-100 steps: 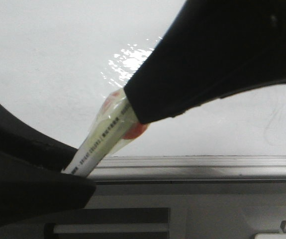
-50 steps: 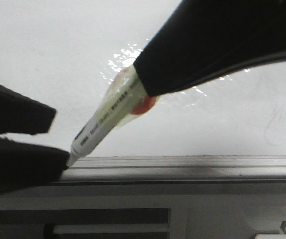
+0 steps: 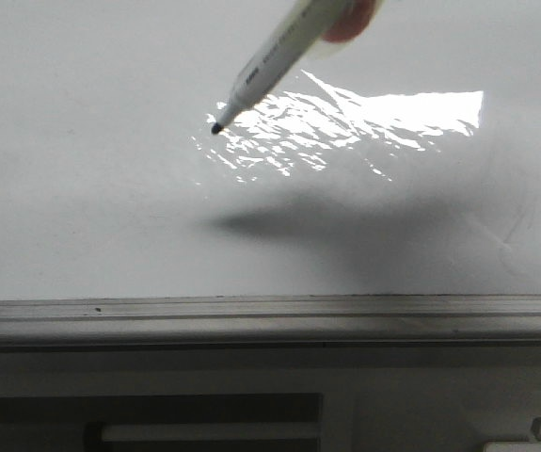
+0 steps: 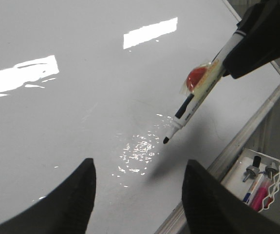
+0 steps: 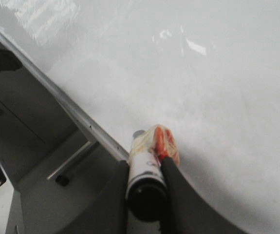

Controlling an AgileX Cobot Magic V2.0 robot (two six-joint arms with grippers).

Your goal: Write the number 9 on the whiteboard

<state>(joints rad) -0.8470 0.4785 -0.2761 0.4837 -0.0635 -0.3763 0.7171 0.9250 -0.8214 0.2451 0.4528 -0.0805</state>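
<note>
Right claw [image 5: 147, 165] pinches an uncapped marker [image 4: 191, 105], its tip poised just above the whiteboard [image 3: 91, 188]. Left claw [image 4: 137, 195] is spread and holds nothing. No number 9 is visible on the board; judged: writing not yet begun, whole figure outstanding.

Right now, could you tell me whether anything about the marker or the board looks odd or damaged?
The marker has a clear wrap with an orange-red lump bound to its barrel, unusual for a pen. The whiteboard looks undamaged, with only glare and faint smudges.
</note>
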